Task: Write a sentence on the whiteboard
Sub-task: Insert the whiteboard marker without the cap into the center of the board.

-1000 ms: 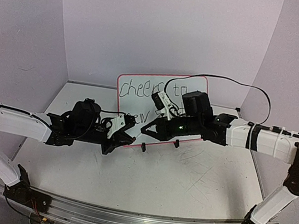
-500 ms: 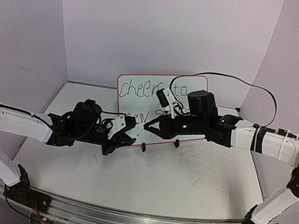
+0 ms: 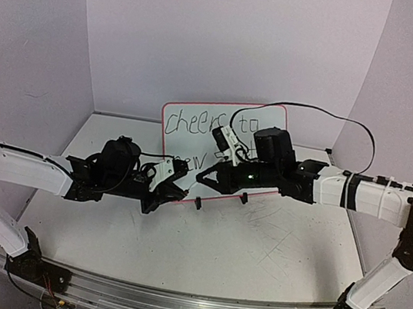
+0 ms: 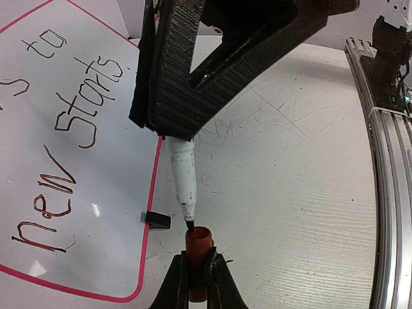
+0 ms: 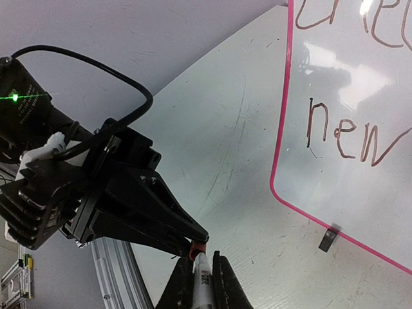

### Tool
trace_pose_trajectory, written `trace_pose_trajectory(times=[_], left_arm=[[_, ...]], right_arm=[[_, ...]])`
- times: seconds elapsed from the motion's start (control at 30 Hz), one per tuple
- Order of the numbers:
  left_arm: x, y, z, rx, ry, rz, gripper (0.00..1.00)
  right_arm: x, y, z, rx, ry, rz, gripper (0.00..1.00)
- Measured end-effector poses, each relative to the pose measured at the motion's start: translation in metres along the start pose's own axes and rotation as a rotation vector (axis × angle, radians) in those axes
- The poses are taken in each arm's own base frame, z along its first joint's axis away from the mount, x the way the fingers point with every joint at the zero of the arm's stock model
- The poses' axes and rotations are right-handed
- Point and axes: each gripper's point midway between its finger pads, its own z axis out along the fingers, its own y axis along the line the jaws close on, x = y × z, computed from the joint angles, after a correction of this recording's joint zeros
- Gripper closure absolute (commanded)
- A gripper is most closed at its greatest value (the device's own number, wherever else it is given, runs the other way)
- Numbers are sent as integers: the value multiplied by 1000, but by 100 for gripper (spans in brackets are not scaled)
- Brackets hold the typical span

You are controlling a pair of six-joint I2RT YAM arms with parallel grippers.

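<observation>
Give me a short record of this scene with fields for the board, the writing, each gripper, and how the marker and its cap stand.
board: whiteboard standing on the table
writing: sentence "cheers to new starts", in two lines
left gripper: shut on the cap, which is red
right gripper: shut on the marker
marker and cap: tip at the cap's open mouth, not pushed in

The white table (image 3: pixel 270 249) is marked all over with fine dark scratches. The whiteboard (image 3: pixel 193 141) stands near its middle, resting on two small black feet (image 3: pixel 198 202). A metal rail (image 3: pixel 168 304) runs along its near edge.
</observation>
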Motion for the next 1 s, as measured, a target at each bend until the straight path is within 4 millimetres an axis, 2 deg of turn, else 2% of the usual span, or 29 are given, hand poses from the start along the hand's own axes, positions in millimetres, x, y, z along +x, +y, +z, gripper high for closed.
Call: trace_pose_trajectory(times=[0.63,0.77,1.0], left_arm=[[-1,3,0,-16,0,-12,100],[-4,5,0,-24,-2,-29,100],[13,6,-1,-38,70,-64,100]], right_arm=[[9,4,13,23,8,14,100],[12,4,22,42,0,22,100],[24,0,43,66,3,63,100]])
